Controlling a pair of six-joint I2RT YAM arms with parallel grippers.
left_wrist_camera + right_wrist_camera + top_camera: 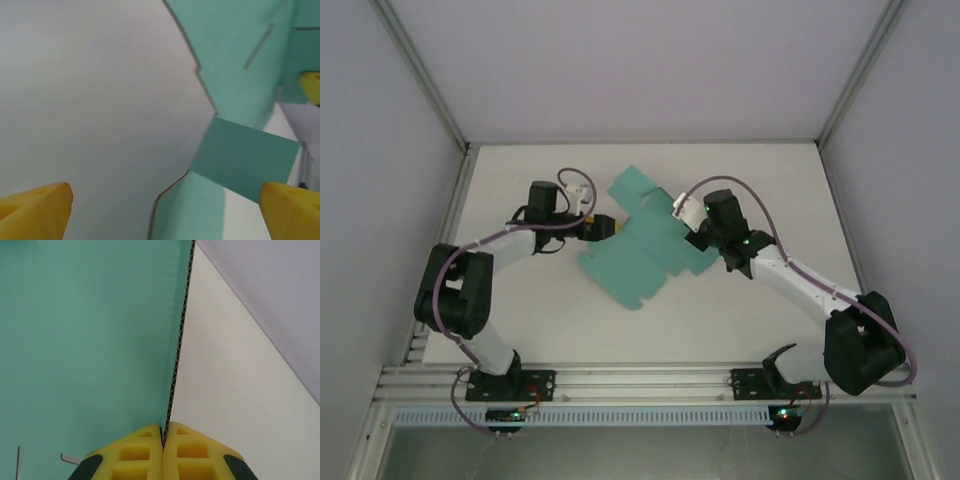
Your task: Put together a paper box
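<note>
Clamping the paper box (640, 255) by its fluted right edge was the right tool (163, 437); the left tool (165, 212) gaped at its left.

Both arms fold in toward the middle. The left arm (455, 290) rises from its base, bends its elbow out to the left and sends its forearm right. Its left tool (603, 228) points right, and its 2 yellow fingers (35, 212) are spread wide with nothing gripped between them. The right arm (860, 340) bends its elbow low at the right, and its forearm slants up and left. The right tool (163, 432) has its 2 yellow fingers pressed together, pinching the raised edge of the paper box (85, 340).
</note>
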